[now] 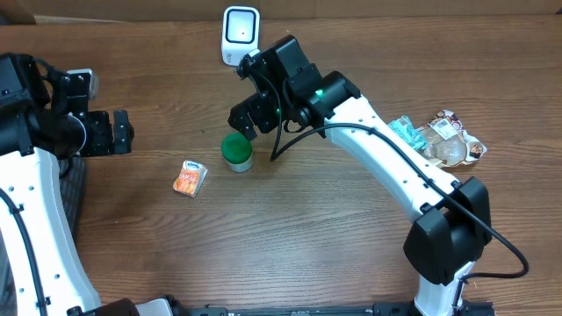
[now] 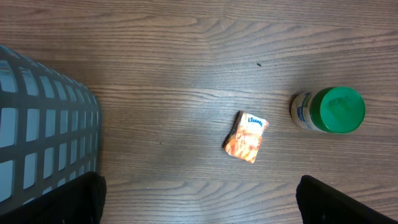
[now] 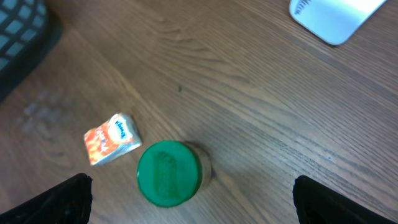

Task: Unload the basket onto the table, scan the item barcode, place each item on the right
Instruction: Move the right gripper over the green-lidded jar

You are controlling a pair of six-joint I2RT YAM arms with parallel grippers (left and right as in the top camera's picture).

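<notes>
A green-lidded jar (image 1: 236,151) stands upright mid-counter (image 1: 307,228). The white scanner (image 1: 240,33) stands well apart at the jar's 12 o'clock.

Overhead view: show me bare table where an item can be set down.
Widest bare tabletop lies below the tissue pack and green-lidded jar, toward the near edge. More lies left of the scanner. Crowded: around the jar by the right gripper.

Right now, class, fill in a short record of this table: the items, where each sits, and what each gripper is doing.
Scanner: upright at the far edge
Jar: green lid, standing, mid-table
Tissue pack: lying left of the jar, not touching
Packets: heaped on the right side
Left gripper: open, empty, near the basket
Right gripper: open, empty, over the jar
</notes>
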